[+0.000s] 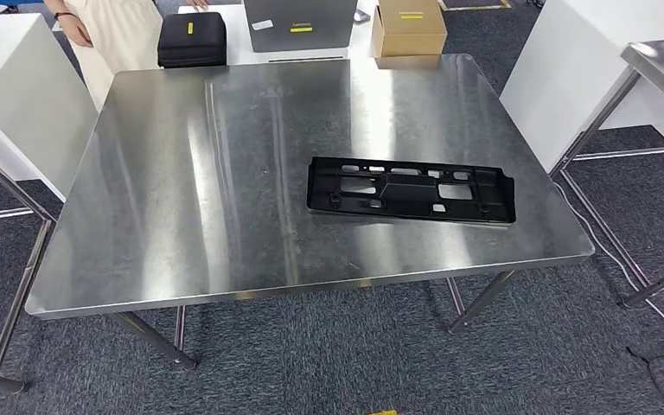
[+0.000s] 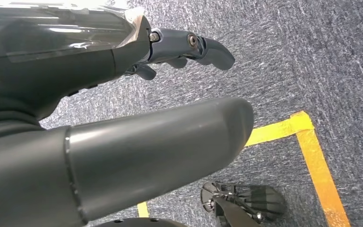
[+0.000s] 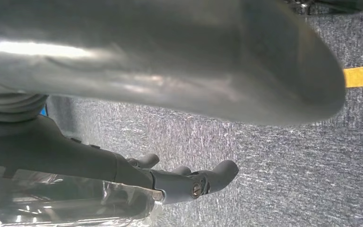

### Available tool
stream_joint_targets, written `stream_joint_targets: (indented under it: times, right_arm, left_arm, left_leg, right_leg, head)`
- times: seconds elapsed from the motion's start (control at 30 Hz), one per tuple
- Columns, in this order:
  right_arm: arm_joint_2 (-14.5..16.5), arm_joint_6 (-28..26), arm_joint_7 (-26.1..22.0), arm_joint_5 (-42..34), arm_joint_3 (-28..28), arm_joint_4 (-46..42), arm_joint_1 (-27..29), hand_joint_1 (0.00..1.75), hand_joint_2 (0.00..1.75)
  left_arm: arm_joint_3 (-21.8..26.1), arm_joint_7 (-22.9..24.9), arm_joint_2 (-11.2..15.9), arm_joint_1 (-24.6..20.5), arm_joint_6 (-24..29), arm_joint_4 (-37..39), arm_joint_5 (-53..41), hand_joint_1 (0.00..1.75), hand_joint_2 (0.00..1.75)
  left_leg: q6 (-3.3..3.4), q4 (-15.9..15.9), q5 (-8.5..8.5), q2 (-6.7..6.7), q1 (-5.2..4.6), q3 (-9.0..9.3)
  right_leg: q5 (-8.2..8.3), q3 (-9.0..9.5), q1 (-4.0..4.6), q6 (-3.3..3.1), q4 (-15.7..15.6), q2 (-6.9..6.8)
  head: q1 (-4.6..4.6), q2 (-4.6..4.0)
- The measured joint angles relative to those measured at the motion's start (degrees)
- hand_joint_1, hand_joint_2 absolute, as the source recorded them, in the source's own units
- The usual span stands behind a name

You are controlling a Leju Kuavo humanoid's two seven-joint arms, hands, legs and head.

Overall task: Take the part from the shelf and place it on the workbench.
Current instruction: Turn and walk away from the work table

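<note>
A: Black moulded plastic bracket (image 1: 411,190), long, flat, pierced with rectangular openings: where was it?

B: Flat on the brushed stainless-steel workbench (image 1: 181,225), well apart from both hands, apparently already placed.

A: And the hands?

B: The left hand (image 2: 170,52) and right hand (image 3: 179,177) hung over speckled grey carpet (image 2: 288,56), dark fingers loosely apart, holding nothing.

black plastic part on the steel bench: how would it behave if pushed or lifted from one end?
The black part lies flat on the polished steel workbench, so a push would likely make it slide, not roll or tip. It looks like thin moulded plastic with many cutouts: probably light. Being long and narrow, it may flex slightly if lifted from one end.
</note>
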Motion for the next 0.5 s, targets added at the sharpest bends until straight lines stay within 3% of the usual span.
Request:
stream_joint_targets:
  times: [0.07,0.1,0.13,0.17,0.23,0.3,0.37,0.43,0.5]
  right_arm:
    - [0.0,0.0,0.0,0.0,0.1,0.1,0.1,0.00,0.00]
    - [0.0,0.0,0.0,0.0,0.1,0.1,0.2,0.00,0.00]
    - [0.0,0.1,0.0,0.0,0.1,0.1,0.4,0.00,0.00]
    - [0.0,0.1,0.0,0.0,0.1,0.2,0.4,0.00,0.00]
    - [-0.1,0.1,0.0,0.0,0.1,0.2,0.4,0.00,0.00]
    - [-0.1,0.1,0.1,0.0,0.1,0.2,0.4,0.00,0.00]
    - [-0.1,0.2,0.2,0.0,0.1,0.2,0.4,0.00,0.00]
    - [-0.1,0.4,0.3,0.0,0.1,0.3,0.4,0.00,0.00]
    - [0.0,0.5,0.3,0.0,0.1,0.3,0.4,0.00,0.00]
  left_arm:
    - [0.0,-0.3,0.0,0.0,-0.2,0.0,0.0,0.00,0.00]
    - [0.0,-0.6,0.0,0.0,-0.3,0.0,0.0,0.00,0.00]
    - [0.0,-1.0,0.1,0.0,-0.5,0.0,0.0,0.00,0.00]
    - [0.0,-1.4,0.2,0.0,-0.8,0.0,0.0,0.00,0.00]
    - [0.0,-1.8,0.3,0.1,-1.1,0.0,0.0,0.00,0.00]
    - [0.0,-1.9,0.5,0.1,-1.2,0.0,0.0,0.00,0.00]
    - [0.0,-2.0,0.5,0.1,-1.2,0.0,0.0,0.00,0.00]
    - [0.0,-2.0,0.7,0.1,-1.2,0.0,0.0,0.00,0.00]
    - [0.0,-2.0,0.8,0.1,-1.2,0.0,0.0,0.00,0.00]
  left_leg:
    - [0.33,-0.2,0.32,0.29,0.25,0.06]
    - [0.32,-0.2,0.32,0.32,0.25,0.00]
    - [0.28,-0.2,0.33,0.32,0.25,-0.04]
    - [0.21,-0.1,0.33,0.30,0.26,-0.03]
    - [-0.18,0.0,0.26,0.27,0.22,-0.05]
    - [-0.84,0.3,0.18,0.23,0.09,-0.08]
    - [-1.53,0.6,0.24,0.19,0.03,-0.16]
    - [-2.19,1.4,-0.51,0.15,0.21,-0.64]
    - [-2.99,5.3,-4.00,0.14,0.61,-2.33]
  right_leg:
    - [-4.03,-3.72,0.08,-0.37,8.5,0.02]
    - [-5.00,-4.75,0.09,-0.23,11.2,0.02]
    - [-4.91,-4.58,0.09,0.14,11.5,0.02]
    - [-3.91,-3.13,0.06,0.63,9.4,0.00]
    - [-1.15,2.02,-0.08,1.25,0.9,-0.04]
    - [0.68,5.20,0.11,0.80,-4.6,0.07]
    - [1.15,5.26,0.39,-0.04,-5.0,0.20]
    - [1.41,4.85,-0.16,-0.99,-5.2,0.15]
    - [2.03,4.18,-0.60,-2.12,-5.4,0.03]
  head:
    - [0.19,-0.01]
    - [0.16,-0.01]
    - [0.19,-0.01]
    - [0.20,-0.01]
    - [0.24,0.00]
    - [0.13,-0.01]
    - [-0.03,0.00]
    - [-0.08,0.01]
    - [-0.33,0.00]
